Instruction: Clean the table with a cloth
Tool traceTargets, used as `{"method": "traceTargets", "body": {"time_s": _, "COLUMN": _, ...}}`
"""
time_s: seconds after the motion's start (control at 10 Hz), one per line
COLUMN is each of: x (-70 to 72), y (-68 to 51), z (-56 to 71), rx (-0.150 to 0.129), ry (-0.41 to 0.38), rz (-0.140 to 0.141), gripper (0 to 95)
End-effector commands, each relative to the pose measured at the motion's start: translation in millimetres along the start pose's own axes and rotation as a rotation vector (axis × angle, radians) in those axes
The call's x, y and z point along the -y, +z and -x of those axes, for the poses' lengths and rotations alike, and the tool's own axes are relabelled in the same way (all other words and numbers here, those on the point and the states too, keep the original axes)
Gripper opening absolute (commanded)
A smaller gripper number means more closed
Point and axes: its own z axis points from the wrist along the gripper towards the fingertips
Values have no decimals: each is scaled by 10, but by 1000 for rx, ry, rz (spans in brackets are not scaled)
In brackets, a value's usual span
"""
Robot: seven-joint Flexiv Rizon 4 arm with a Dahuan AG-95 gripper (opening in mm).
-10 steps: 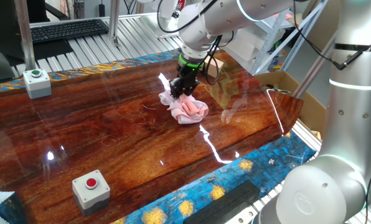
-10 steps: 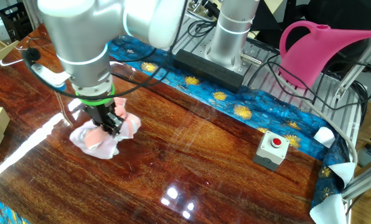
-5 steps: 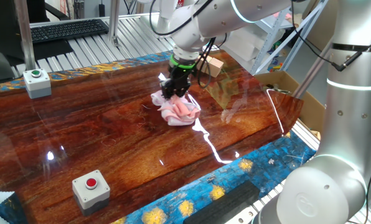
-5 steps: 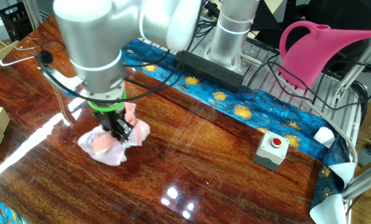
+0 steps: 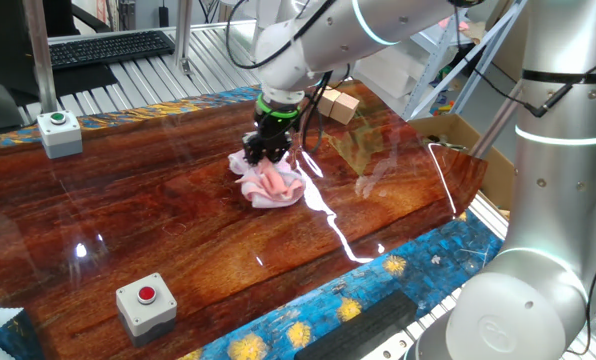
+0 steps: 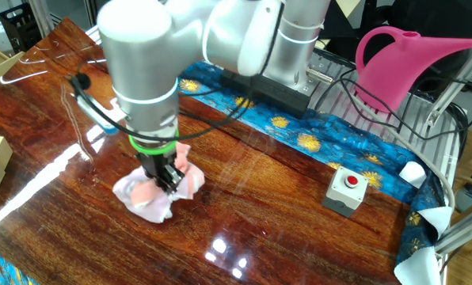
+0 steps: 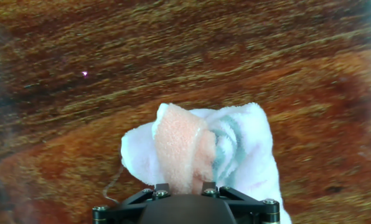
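Observation:
The cloth (image 5: 269, 186) is a crumpled pink and white rag lying on the glossy reddish-brown table (image 5: 158, 210). My gripper (image 5: 268, 152) is shut on the cloth from above and presses it against the wood. In the other fixed view the cloth (image 6: 155, 195) bunches under the gripper (image 6: 165, 176) near the table's (image 6: 260, 222) middle. In the hand view a pink fold of the cloth (image 7: 185, 149) rises between the fingers, with white fabric around it on the table (image 7: 79, 93).
A red-button box (image 5: 145, 302) sits near the front edge and a green-button box (image 5: 58, 130) at the far left. Wooden blocks (image 5: 340, 103) lie behind the arm. A pink watering can (image 6: 410, 59) stands beyond the patterned edge. The same red-button box (image 6: 347, 188) shows there.
My gripper has dragged the cloth across the tabletop, leftward in one fixed view and rightward toward the table's middle in the other. It stays shut on the cloth.

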Motion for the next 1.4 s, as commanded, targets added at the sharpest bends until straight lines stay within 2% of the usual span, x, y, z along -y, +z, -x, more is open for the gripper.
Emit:
{"method": "traceTargets", "body": {"time_s": 0.1, "x": -108, "y": 36, "z": -20, "rx": 0, "ry": 21, "rz": 3, "gripper": 0}}
{"method": "traceTargets", "body": {"time_s": 0.2, "x": -214, "y": 66, "z": -53, "rx": 0, "ry": 42, "rz": 5, "gripper": 0}}
{"method": "traceTargets", "body": {"time_s": 0.8, "x": -500, "y": 109, "z": -192, "rx": 9, "ry": 106, "rz": 10, "gripper": 0}}
{"method": "traceTargets", "body": {"time_s": 1.4, "x": -698, "y": 114, "z": -322, "rx": 15, "ry": 148, "rz": 13, "gripper": 0}}
